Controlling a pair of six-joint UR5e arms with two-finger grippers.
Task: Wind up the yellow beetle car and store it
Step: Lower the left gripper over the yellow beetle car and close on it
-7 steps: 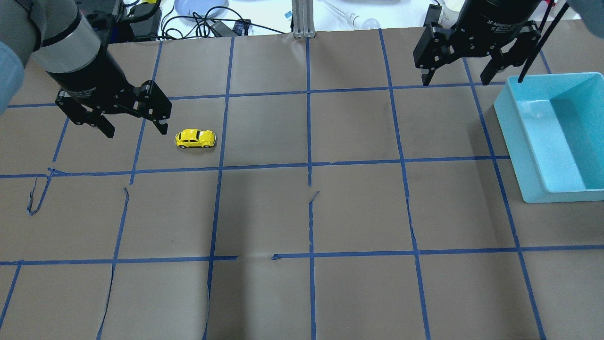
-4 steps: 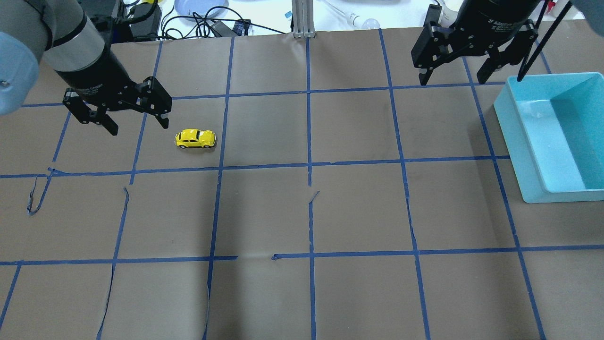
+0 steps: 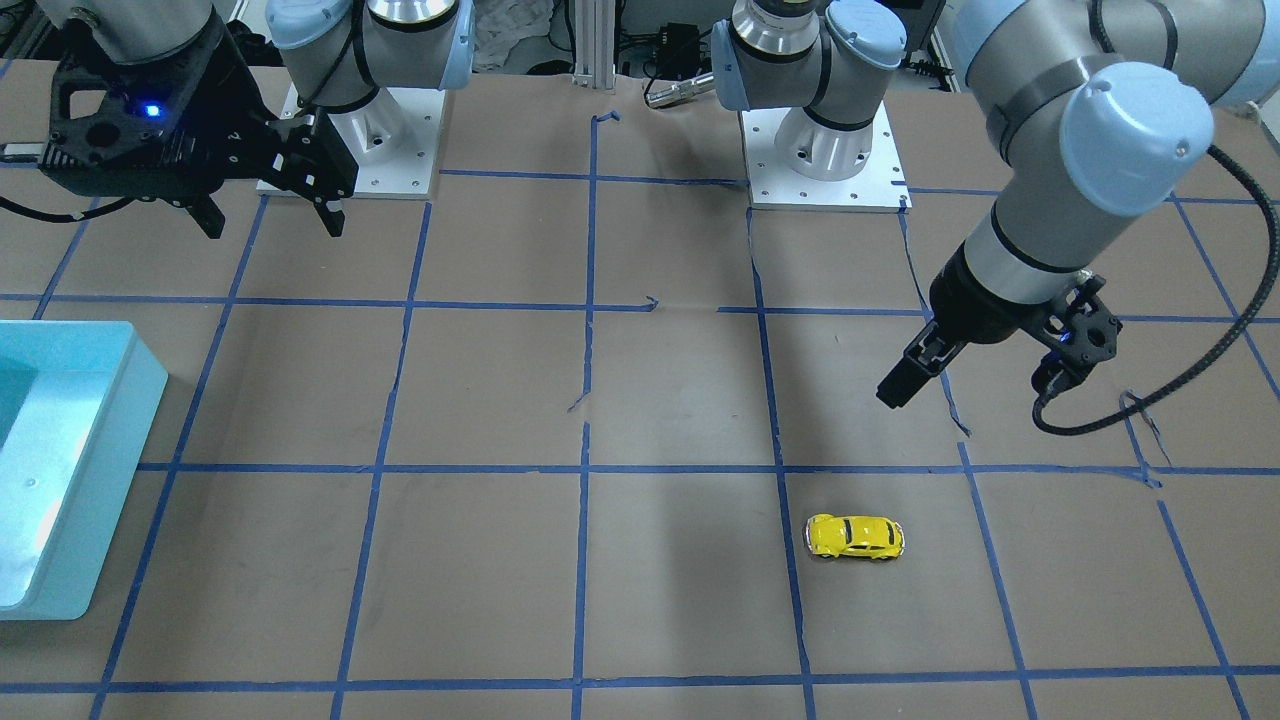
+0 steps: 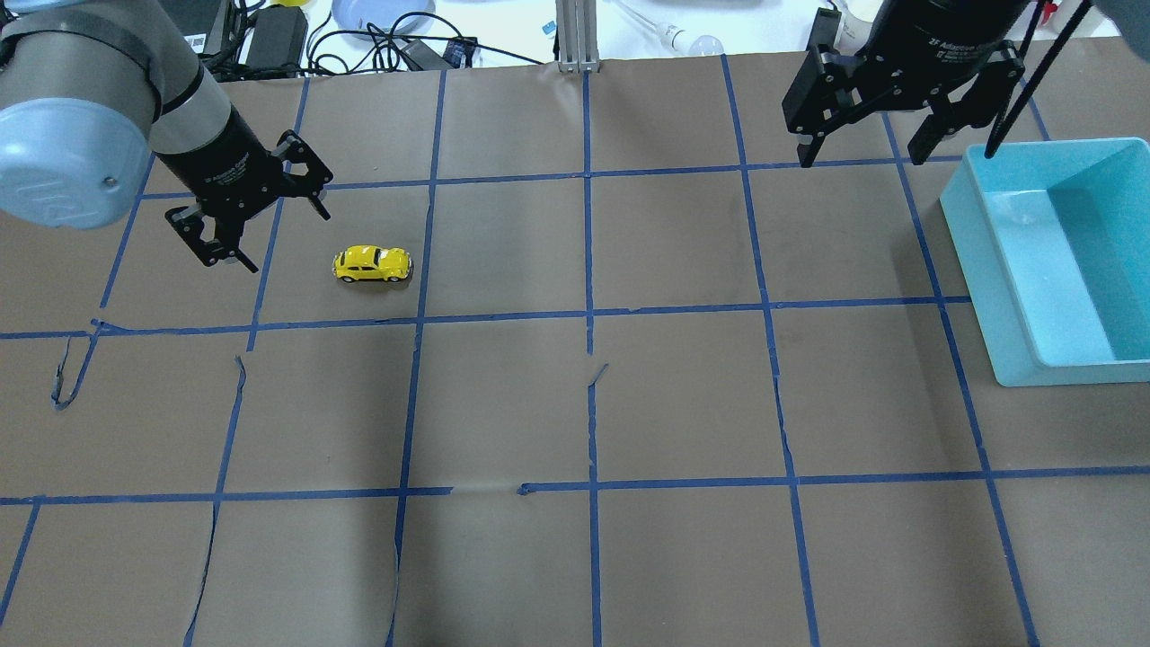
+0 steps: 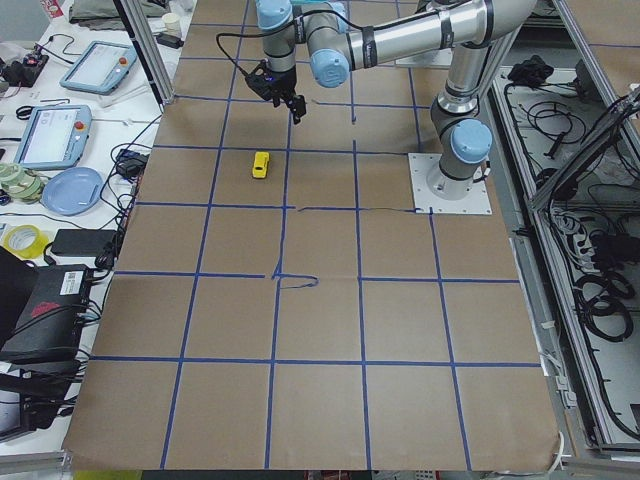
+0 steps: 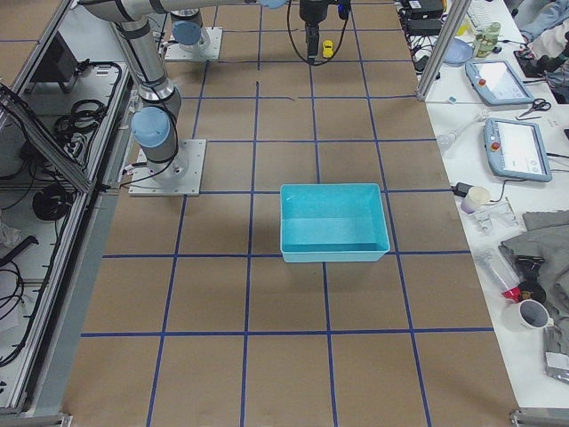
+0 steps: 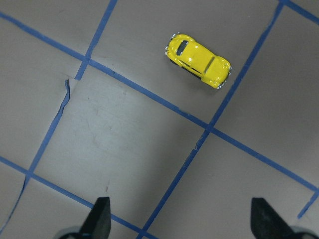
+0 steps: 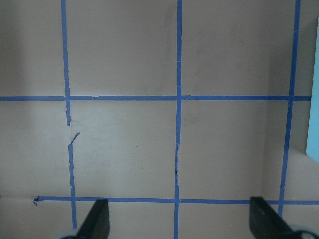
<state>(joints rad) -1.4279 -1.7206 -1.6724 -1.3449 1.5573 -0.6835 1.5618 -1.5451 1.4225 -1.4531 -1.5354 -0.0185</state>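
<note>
The yellow beetle car [image 4: 372, 264] stands on its wheels on the brown paper, left of centre; it also shows in the front view [image 3: 855, 537] and the left wrist view [image 7: 199, 60]. My left gripper [image 4: 287, 241] is open and empty, hovering just left of the car and apart from it, its fingers set diagonally. In the left wrist view the car lies ahead of the open fingertips [image 7: 101, 219]. My right gripper [image 4: 861, 160] is open and empty, high at the far right, beside the teal bin [image 4: 993, 270].
The teal bin is empty and sits on the right part of the table; it also shows in the front view [image 3: 95, 500]. Blue tape lines grid the brown paper, with a few torn, lifted tape ends [image 4: 63, 382]. Cables and clutter lie beyond the far edge.
My left wrist has turned, so the open fingers now sit diagonally, and the gripper has shifted slightly toward the car. The right gripper and the car have stayed put.
</note>
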